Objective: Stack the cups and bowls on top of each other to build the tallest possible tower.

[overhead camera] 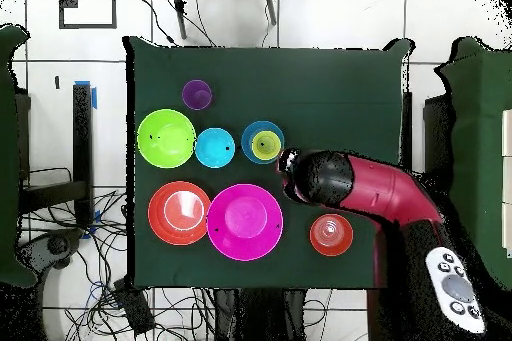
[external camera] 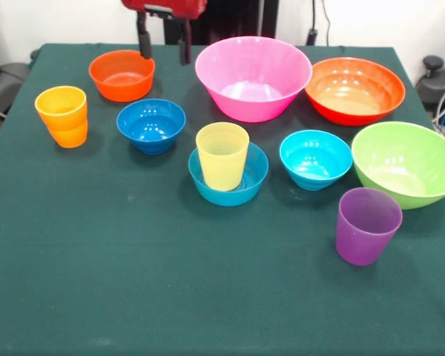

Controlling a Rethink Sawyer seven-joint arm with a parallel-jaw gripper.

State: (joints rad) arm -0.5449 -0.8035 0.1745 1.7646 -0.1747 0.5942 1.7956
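Observation:
My gripper [external camera: 164, 44] hangs high over the table, open, with nothing between its fingers. In the front view it shows between the small orange-red bowl [external camera: 122, 74] and the large pink bowl [external camera: 253, 78]. The tower is a mid-blue small bowl [external camera: 228, 178] with the pale yellow cup [external camera: 222, 156] upright in it. Standing alone are the dark blue bowl [external camera: 151, 124], cyan bowl [external camera: 316, 159], orange cup [external camera: 61, 116] and purple cup [external camera: 367, 225]. From overhead my arm [overhead camera: 350, 185] covers the dark blue bowl, just beside the tower [overhead camera: 262, 142].
The large orange-red bowl [external camera: 354, 89] and the lime green bowl [external camera: 406, 163] sit at the right side. The dark green cloth [external camera: 170, 282] covers the table to its edges. Chairs and cables lie on the floor around the table [overhead camera: 300, 67].

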